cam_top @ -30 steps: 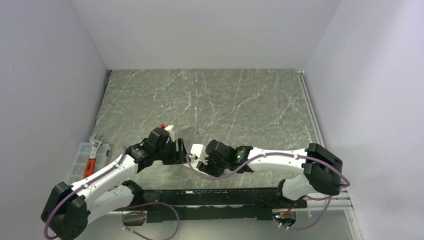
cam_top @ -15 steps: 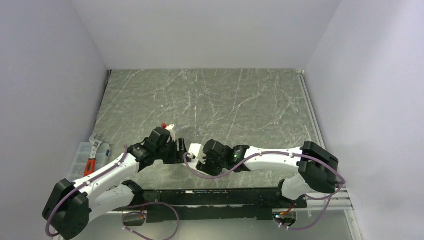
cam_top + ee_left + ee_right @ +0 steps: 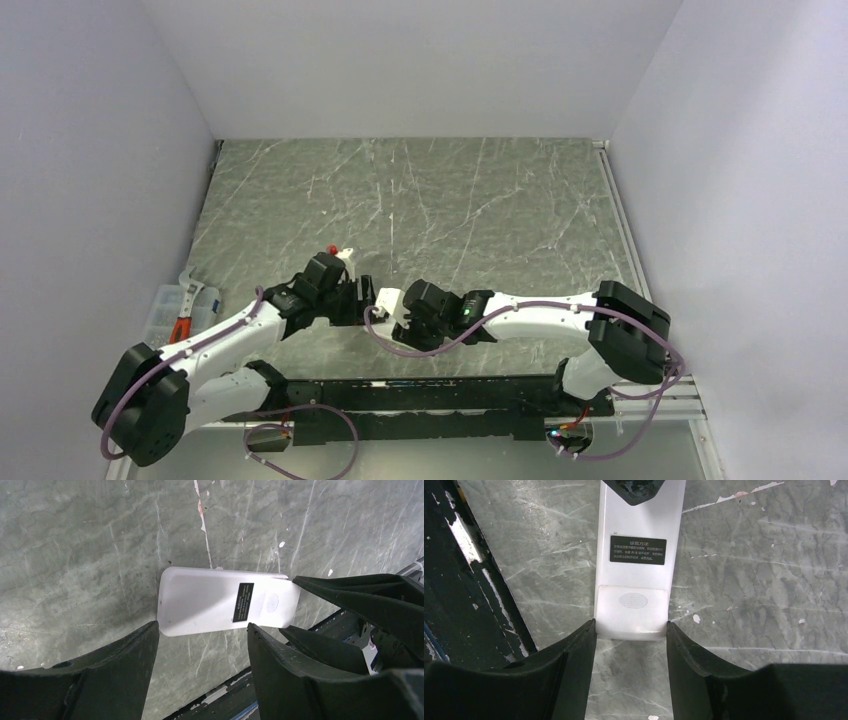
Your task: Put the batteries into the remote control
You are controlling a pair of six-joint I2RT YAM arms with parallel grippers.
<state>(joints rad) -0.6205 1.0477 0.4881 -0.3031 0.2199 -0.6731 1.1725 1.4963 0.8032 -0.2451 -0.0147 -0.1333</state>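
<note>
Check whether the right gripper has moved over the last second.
Yes: the right gripper, clamping the remote, moved only very slightly left.

The only writing is on the white back of the remote control. It carries a small black rectangular label printed in white Chinese characters. In the right wrist view its heading looks like "设置方法", and the few lines of finer print beneath are too small to read. Below the label an embossed oval mark shows no legible characters. In the left wrist view the label is unreadable.
</note>
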